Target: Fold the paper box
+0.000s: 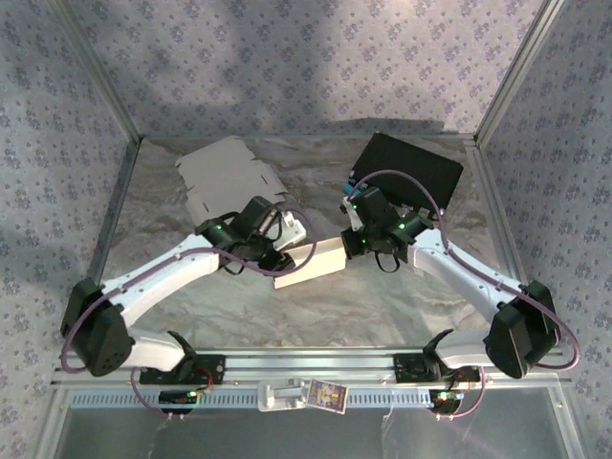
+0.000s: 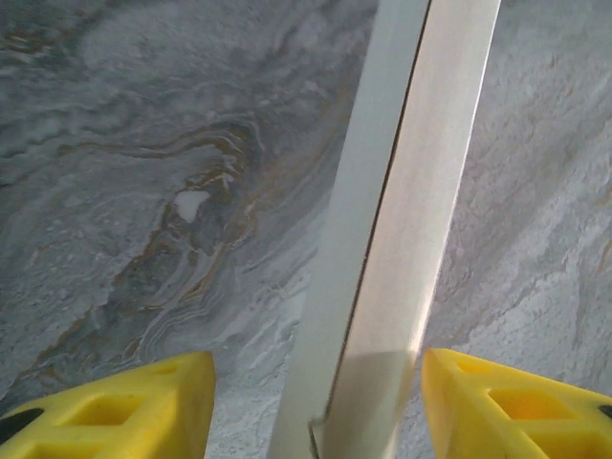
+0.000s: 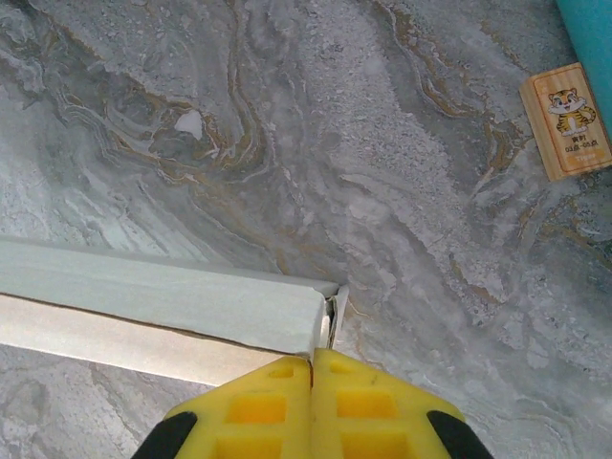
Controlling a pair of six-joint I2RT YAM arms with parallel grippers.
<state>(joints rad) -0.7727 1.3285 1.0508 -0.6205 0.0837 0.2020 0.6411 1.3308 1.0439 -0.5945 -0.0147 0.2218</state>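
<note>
The paper box [image 1: 311,260] is a pale, partly folded carton held up above mid-table between both arms. In the left wrist view it runs as a long strip [image 2: 402,220] up the frame, with a seam between two panels. My left gripper [image 2: 318,411] is open, its yellow fingers [image 2: 124,406] wide apart on either side of the box's end. In the right wrist view the box [image 3: 163,306] lies across the lower left. My right gripper [image 3: 313,368] is shut, pinching the thin flap at the box's right end.
A flat unfolded cardboard blank [image 1: 225,177] lies at the back left and a black slab [image 1: 409,172] at the back right. A small wooden block with a tiger picture [image 3: 567,120] sits beside a teal object [image 3: 588,38]. Enclosure walls surround the marbled table [image 1: 382,296].
</note>
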